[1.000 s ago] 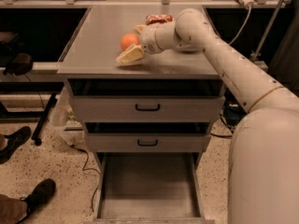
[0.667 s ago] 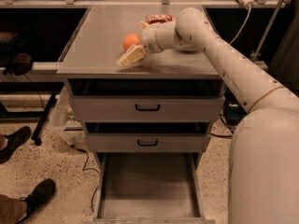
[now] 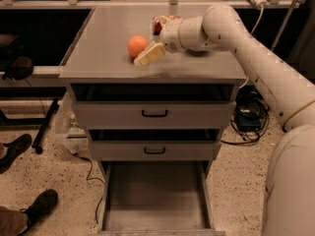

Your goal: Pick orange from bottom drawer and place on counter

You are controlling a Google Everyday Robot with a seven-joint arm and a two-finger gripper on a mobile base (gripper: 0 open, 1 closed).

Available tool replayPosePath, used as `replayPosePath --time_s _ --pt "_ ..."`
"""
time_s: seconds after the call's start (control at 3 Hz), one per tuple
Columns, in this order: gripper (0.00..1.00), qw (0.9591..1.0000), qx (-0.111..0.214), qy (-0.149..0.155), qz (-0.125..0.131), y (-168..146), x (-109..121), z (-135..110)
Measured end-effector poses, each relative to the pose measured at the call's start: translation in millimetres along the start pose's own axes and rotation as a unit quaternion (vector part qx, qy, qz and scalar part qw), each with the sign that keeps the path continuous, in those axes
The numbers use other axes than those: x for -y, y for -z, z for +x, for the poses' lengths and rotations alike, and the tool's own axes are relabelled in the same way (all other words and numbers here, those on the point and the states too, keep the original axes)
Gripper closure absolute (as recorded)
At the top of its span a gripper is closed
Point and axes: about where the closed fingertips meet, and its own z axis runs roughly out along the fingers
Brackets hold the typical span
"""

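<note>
The orange (image 3: 137,45) rests on the grey counter (image 3: 108,38), left of centre and about midway back. My gripper (image 3: 144,53) is at the orange's right side, just above the counter. One pale finger (image 3: 149,55) lies in front of and beside the fruit; the other finger is hidden. The jaws look spread and do not squeeze the orange. The bottom drawer (image 3: 155,198) is pulled out at floor level and its grey floor is bare.
A crinkled red snack packet (image 3: 162,21) lies on the counter behind my wrist. The two upper drawers (image 3: 154,113) stand slightly ajar. A person's shoes (image 3: 38,208) are on the floor at the left, and cables (image 3: 248,117) lie at the right.
My gripper has drawn back to the right from the orange. The orange has stayed in place on the counter.
</note>
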Motion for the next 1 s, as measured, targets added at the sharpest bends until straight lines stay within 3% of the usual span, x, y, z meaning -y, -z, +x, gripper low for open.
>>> replayPosePath --time_s 0.33,0.67,1.0 --pt "0.00 0.9998 0.001 -0.001 0.018 45 11 0" --pt "0.00 0.9993 0.004 0.004 0.036 113 24 -7" --pt "0.00 0.9993 0.004 0.004 0.036 113 24 -7"
